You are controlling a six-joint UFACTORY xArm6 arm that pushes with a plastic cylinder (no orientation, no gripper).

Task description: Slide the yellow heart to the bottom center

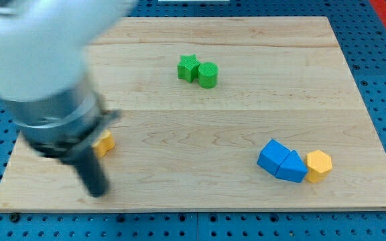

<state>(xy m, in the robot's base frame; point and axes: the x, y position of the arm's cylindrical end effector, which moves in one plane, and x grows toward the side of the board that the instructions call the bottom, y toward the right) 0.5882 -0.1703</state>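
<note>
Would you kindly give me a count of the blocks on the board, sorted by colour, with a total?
Green: 2, a green star touching a green cylinder.
Blue: 2, a blue cube against a blue triangular block.
Yellow: 2, a yellow hexagon and a yellow block partly hidden by the arm, its shape unclear.
Total: 6.
My tip sits just below the yellow block.

My tip (98,193) low at view's left

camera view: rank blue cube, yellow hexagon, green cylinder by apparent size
1. blue cube, largest.
2. yellow hexagon and green cylinder look alike; the hexagon sits nearer the view's bottom, so I won't rank them.
</note>
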